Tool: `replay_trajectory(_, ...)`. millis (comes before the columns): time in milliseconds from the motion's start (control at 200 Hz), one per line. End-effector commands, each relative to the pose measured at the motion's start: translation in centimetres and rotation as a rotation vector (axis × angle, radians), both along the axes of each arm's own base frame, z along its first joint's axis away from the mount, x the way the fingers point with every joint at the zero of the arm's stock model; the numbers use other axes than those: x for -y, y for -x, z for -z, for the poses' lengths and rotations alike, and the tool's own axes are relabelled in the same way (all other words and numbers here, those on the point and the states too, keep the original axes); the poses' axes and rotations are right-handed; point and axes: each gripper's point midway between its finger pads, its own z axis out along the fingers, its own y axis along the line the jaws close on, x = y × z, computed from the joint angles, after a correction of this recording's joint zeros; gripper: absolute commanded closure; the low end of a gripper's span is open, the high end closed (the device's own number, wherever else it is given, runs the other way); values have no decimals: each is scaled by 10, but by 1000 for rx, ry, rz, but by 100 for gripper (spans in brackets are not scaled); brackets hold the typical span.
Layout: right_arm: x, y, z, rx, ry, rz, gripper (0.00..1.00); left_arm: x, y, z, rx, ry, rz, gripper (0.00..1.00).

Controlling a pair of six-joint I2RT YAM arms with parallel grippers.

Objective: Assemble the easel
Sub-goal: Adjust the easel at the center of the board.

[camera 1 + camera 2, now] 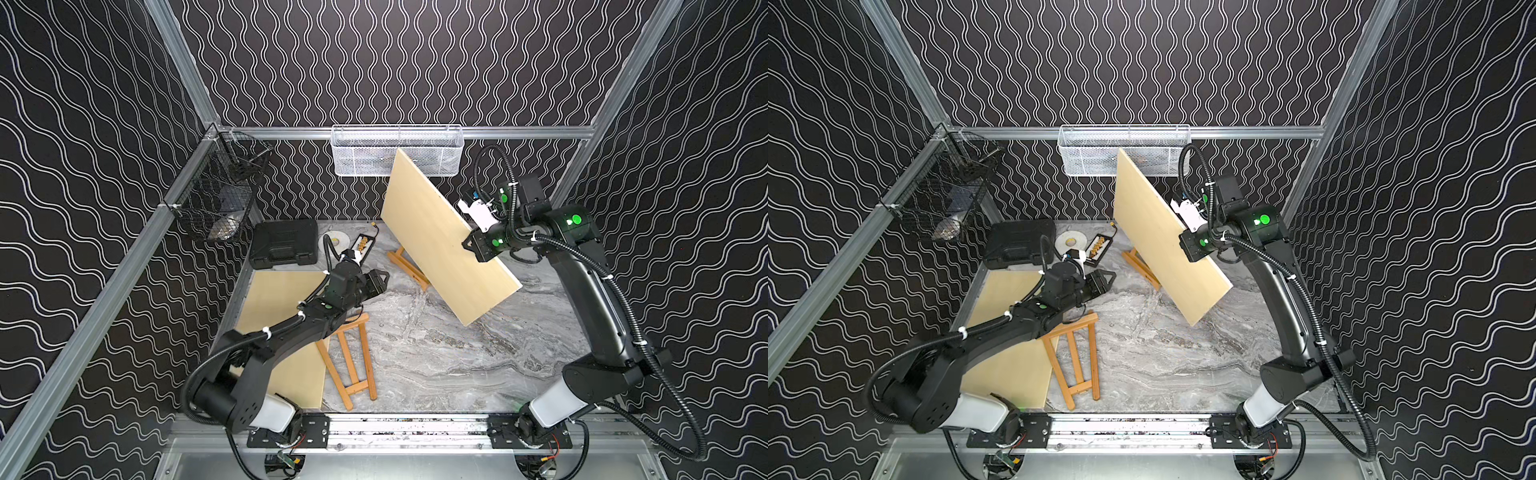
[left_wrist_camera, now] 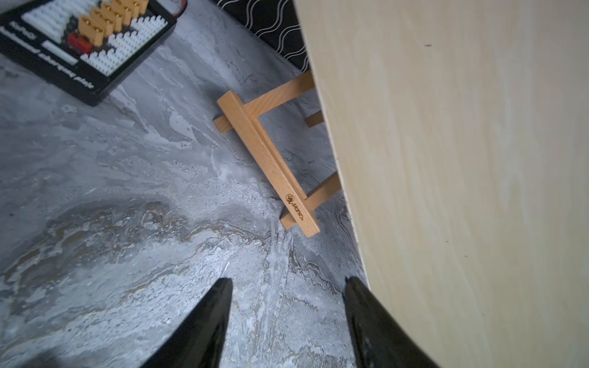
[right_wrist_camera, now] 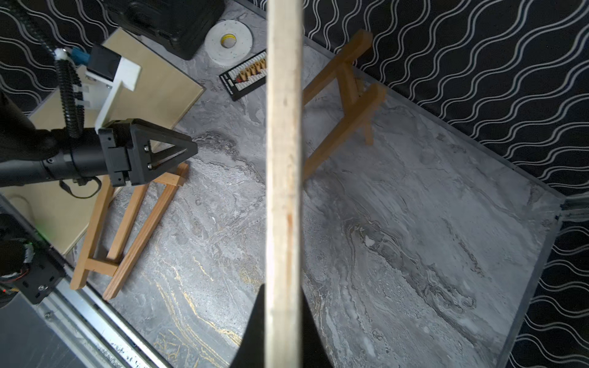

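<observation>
Easel stands upright at the rear of the counter, just behind the tilted pale wooden board, which my right fingers clamp by its edge. The easel's front ledge carries a burned-in logo whose lettering I cannot read with certainty. My left fingers are spread apart and grasp nothing, hovering just beside the board's edge, and the black connector plate near the easel bears white print ending in "plate", the rest blurred.
</observation>
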Motion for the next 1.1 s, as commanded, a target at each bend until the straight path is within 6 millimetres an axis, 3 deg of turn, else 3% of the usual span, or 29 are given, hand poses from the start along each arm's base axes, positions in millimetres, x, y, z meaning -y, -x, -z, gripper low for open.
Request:
replay_trajectory(0, -11, -22, -32, 138, -69, -3, 100, 11, -22, 1, -10, 140, -82, 38)
replay_trajectory(310, -6, -24, -30, 120, -67, 48, 100, 47, -56, 56, -170, 249, -159, 35)
replay_trajectory(500, -6, -25, -20, 71, -68, 66, 100, 65, -73, 77, -203, 260, -189, 35)
replay_trajectory(686, -5, -23, -22, 75, -70, 70, 100, 82, -89, 83, -191, 290, -163, 38)
replay_trajectory(816, -3, -22, -22, 79, -69, 77, 100, 78, -89, 94, -204, 273, -203, 42)
replay_trajectory(941, -1, -20, -23, 80, -70, 85, 100, 93, -90, 101, -214, 268, -165, 45)
replay_trajectory(1096, 2, -18, -24, 72, -75, 103, 100, 100, -90, 107, -205, 315, -154, 55)
